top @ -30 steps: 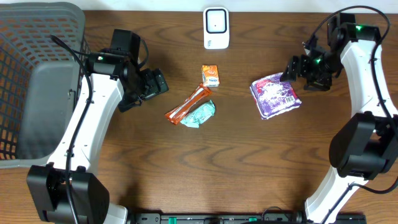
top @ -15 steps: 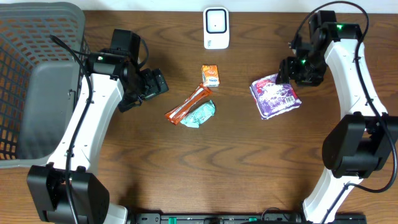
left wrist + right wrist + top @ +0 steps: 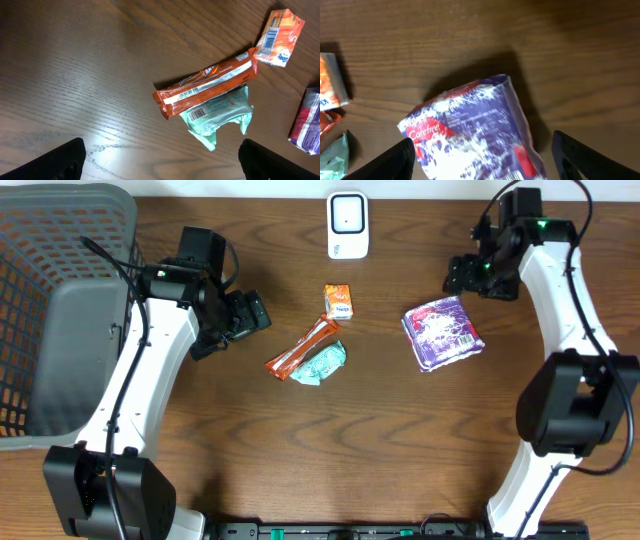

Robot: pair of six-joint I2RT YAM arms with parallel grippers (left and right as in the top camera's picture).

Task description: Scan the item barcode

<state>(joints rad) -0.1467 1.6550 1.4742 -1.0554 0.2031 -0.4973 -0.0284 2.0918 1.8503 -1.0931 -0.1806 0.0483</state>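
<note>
A purple Carefree pack (image 3: 443, 332) lies flat on the table at the right, its barcode corner toward the front. My right gripper (image 3: 465, 277) hovers just past the pack's far edge, open. In the right wrist view the pack (image 3: 470, 130) lies between and below the spread fingers (image 3: 385, 162), untouched. A white scanner (image 3: 347, 224) stands at the table's back middle. My left gripper (image 3: 250, 313) is open left of centre, holding nothing. Its wrist view shows an orange bar (image 3: 207, 85), a green pouch (image 3: 217, 115) and a small orange box (image 3: 278, 37), barcodes up.
The orange bar (image 3: 302, 348) and green pouch (image 3: 320, 364) touch each other at mid-table, with the small orange box (image 3: 338, 301) just behind them. A grey mesh basket (image 3: 60, 300) fills the left edge.
My right gripper has moved left and toward the back, from beside the pack's right edge to over its far edge. The pack and the left arm have stayed put.
</note>
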